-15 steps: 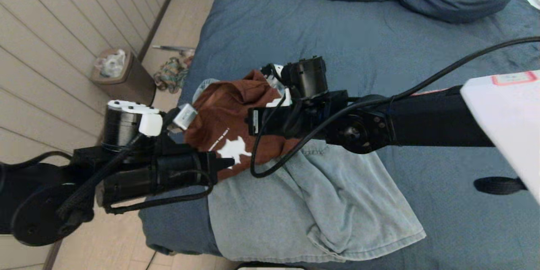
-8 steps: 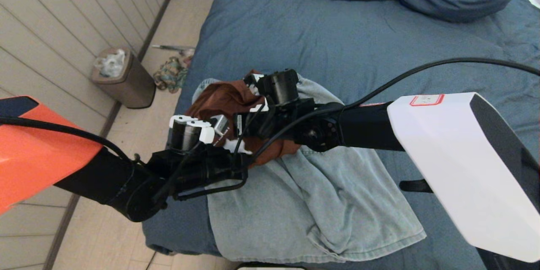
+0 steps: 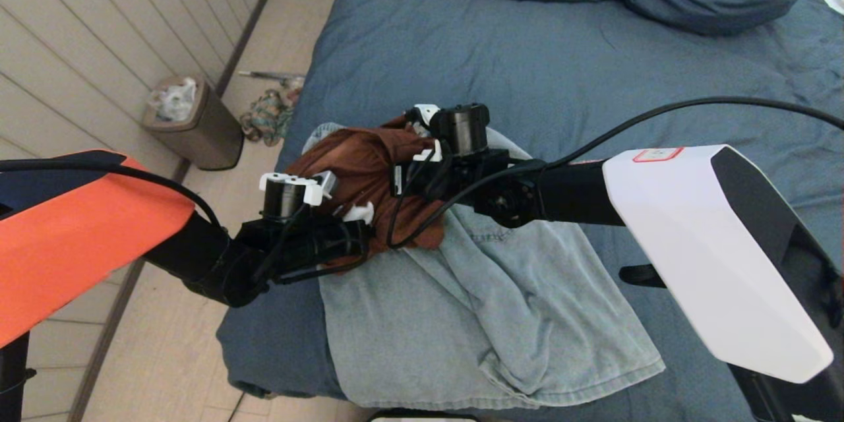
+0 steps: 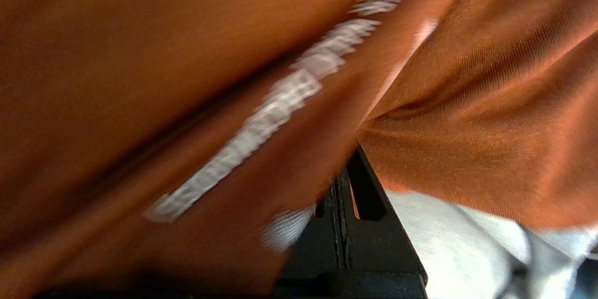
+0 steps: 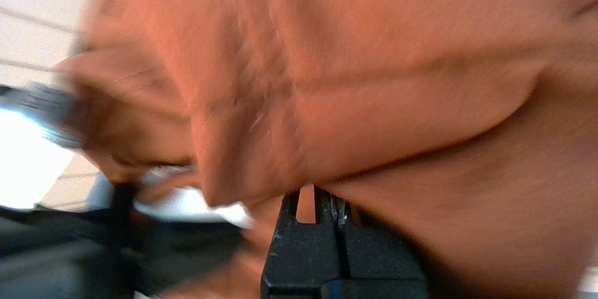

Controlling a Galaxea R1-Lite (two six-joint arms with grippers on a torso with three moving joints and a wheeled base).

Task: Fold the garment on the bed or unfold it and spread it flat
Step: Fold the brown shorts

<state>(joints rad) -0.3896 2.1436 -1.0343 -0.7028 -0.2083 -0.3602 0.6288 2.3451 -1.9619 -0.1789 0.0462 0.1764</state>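
Both grippers are closed on the shirt (image 3: 359, 165), a rust-brown one with white print, and they hold it bunched above the near left part of the bed (image 3: 560, 72). The left gripper (image 4: 343, 187) pinches the cloth from the left side and the right gripper (image 5: 332, 205) from the right, their fingers pressed together with fabric between, as far as the blurred wrist views show. Under the shirt, a pale blue garment (image 3: 488, 323) lies spread on the bed, reaching its near edge.
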